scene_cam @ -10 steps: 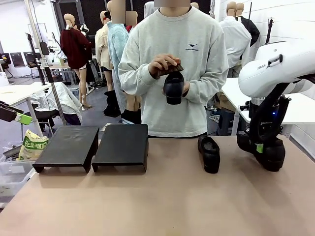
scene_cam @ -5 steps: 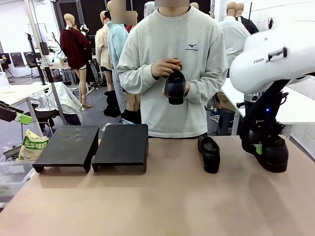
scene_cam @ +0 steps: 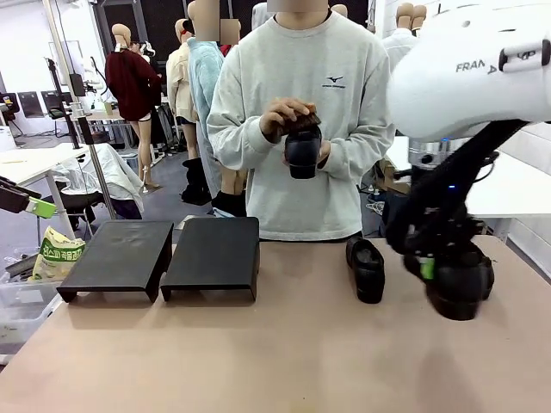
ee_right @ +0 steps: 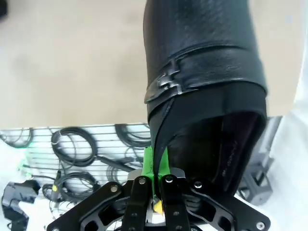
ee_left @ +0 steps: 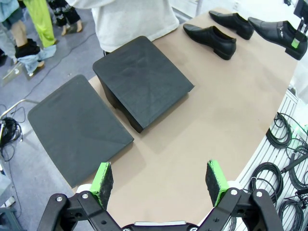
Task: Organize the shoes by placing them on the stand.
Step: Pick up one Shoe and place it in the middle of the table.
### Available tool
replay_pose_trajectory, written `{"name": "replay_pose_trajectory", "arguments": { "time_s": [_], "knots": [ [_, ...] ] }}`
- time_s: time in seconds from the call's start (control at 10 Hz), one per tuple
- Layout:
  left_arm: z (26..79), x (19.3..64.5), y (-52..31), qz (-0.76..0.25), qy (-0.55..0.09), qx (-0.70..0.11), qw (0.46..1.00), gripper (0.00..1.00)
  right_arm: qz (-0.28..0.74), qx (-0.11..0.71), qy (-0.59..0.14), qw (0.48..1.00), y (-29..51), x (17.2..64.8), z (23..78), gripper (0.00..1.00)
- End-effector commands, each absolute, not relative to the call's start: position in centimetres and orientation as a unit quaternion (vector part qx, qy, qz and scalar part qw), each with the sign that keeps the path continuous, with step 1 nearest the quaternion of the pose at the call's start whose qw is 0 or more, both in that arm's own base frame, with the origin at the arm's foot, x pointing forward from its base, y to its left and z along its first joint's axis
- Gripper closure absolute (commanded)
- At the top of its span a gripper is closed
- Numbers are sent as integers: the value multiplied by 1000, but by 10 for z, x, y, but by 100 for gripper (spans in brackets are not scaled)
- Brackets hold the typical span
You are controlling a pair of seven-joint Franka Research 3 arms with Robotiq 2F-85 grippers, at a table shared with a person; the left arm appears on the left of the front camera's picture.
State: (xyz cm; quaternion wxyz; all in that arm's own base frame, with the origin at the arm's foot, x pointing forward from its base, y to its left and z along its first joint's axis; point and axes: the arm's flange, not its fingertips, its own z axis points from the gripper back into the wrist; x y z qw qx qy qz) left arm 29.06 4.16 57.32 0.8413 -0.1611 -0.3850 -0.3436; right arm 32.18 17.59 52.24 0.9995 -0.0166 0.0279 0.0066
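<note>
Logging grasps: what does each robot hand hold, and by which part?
Right hand pinches a black shoe by the side rim of its opening; left hand is open, empty.

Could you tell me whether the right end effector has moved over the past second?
Yes: the right end effector, with its held shoe, shifted left and nearer the camera, toward the resting shoe.

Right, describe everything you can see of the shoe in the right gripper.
The shoe is black, low-cut and slightly glossy, with a fine leather-like grain, a rounded toe and a side seam with a small buckle-like detail. Its opening shows a dark lining. The right gripper is shut on the thin side wall of the collar, green pads pinching it. The toe points away from the gripper, at the right end of the tan table; whether the sole touches the table cannot be told.
</note>
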Motion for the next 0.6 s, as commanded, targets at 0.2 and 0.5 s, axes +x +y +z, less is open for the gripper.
{"name": "replay_pose_trajectory", "arguments": {
  "time_s": [0.2, 0.5],
  "knots": [
    [573, 290, 42, -346, -383, -162, 841, 0, 60, 34, -7, 998, 248, 301, 522, 100],
    [573, 290, 42, -346, -383, -162, 841, 0, 55, 21, -15, 998, 315, 301, 505, 100]
  ]
}}
